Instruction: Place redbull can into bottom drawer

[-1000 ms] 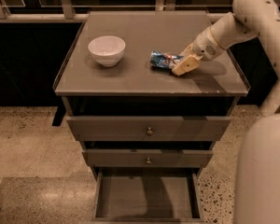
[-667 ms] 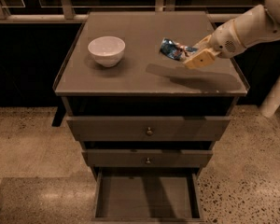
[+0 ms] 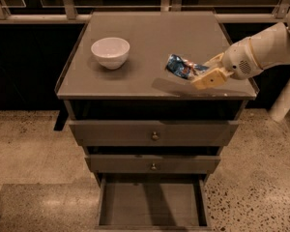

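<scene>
— Where's the redbull can?
— In my gripper, jaws pinching one end. It hangs tilted above the bench near the front right corner, with its shadow beneath.
— What's left?
— The grasp looks done. I judge the carry down to the open bottom drawer and the release remain. The drawer's front is cut off, and the can's gripped end is hidden.

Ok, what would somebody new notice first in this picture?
The gripper at the right, holding the redbull can in the air above the cabinet top. Then the bottom drawer, pulled open at the foot of the cabinet, and the white bowl on the top's left side.
</scene>
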`<state>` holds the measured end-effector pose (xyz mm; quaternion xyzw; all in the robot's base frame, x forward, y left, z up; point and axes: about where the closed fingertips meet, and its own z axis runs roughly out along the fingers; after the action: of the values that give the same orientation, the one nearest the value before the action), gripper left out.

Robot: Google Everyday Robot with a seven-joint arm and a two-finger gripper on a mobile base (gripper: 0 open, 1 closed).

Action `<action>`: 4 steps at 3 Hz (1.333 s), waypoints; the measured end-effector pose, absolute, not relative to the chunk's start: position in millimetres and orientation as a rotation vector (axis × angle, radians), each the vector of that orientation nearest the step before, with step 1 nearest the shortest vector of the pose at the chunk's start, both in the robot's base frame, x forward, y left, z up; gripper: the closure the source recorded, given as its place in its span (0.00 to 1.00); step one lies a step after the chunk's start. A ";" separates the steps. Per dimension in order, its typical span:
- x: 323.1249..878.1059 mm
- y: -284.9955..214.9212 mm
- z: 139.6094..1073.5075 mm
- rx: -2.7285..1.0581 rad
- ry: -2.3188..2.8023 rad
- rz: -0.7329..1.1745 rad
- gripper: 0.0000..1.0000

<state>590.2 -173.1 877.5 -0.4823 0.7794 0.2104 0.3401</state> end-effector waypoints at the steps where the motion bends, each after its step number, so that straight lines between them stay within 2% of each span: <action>1: 590.2 -172.8 877.4 -1.256 2.029 0.548 1.00; 2: 569.9 -174.8 869.0 -1.233 2.031 0.533 1.00; 4: 490.0 -186.4 821.2 -1.034 2.068 0.538 1.00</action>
<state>490.0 -186.4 821.2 -0.4037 0.8078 0.2102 0.3745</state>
